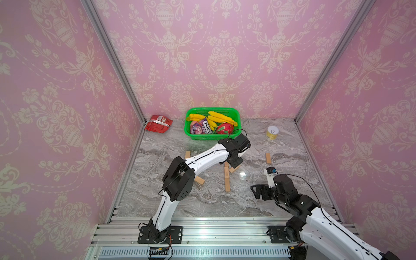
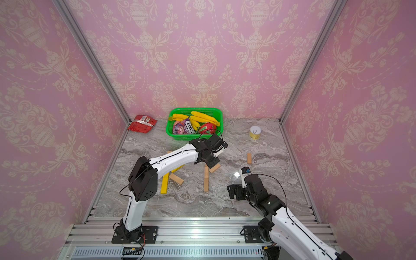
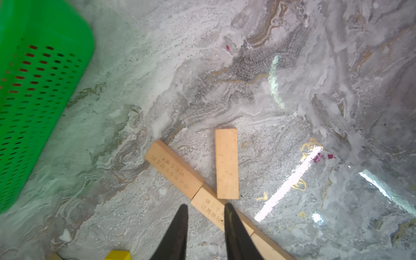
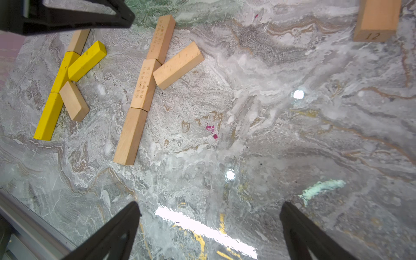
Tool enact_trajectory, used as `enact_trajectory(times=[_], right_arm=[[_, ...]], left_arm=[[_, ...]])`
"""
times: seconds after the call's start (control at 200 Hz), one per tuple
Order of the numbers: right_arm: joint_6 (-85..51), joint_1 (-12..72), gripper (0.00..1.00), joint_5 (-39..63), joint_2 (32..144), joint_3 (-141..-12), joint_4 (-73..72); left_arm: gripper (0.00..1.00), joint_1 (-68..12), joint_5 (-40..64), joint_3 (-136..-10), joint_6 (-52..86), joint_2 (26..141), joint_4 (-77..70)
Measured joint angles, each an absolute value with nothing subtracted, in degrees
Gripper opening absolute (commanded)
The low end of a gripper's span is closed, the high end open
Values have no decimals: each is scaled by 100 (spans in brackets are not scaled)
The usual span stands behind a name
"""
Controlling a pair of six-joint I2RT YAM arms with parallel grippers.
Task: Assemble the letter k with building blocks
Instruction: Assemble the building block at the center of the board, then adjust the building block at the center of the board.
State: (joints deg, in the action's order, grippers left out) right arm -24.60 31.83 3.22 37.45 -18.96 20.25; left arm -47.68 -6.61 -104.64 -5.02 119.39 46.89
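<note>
An unfinished all-wood letter k lies at mid-table. Its three-block stem (image 4: 144, 85) runs straight, and one slanted wood block (image 4: 177, 65) touches the middle block. My left gripper (image 3: 206, 207) hovers just over that joint, jaws a little apart with nothing between them. The slanted block (image 3: 226, 164) lies just ahead of its fingertips. A top view shows the left gripper (image 2: 211, 163) above the stem (image 2: 206, 180). Beside it lies a yellow-and-wood letter k (image 4: 65, 83). A loose wood block (image 1: 268, 159) lies far right. My right gripper (image 4: 210, 204) stands wide open over bare table.
At the back stands a green basket (image 1: 211, 109) holding bananas and packets, close to the left wrist (image 3: 40, 90). A red packet (image 1: 158, 123) lies back left, a small can (image 1: 272, 132) back right. Pink walls enclose three sides; an aluminium rail (image 1: 202, 227) runs along the front.
</note>
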Motion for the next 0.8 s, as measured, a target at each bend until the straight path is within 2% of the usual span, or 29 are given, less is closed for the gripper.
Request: enact_trajectory(times=[0.125,0.3,0.56,0.8], right_arm=[[-2460,3183,100,322,3706,-1896,2025],[-2460,3183,100,322,3706,-1896,2025],[-2460,3175,100,322,3680,-1896,2025],[-2460,3175,100,322,3680,-1896,2025]], left_arm=[[28,-4742,-985,-10479,-226,11883,4939],[23,-4539,-926,-10353,268,11948,5297],[18,-4016,-351,-10082,864,12164,5457],[17,-4003,78,-10047,1044,12545,5500]])
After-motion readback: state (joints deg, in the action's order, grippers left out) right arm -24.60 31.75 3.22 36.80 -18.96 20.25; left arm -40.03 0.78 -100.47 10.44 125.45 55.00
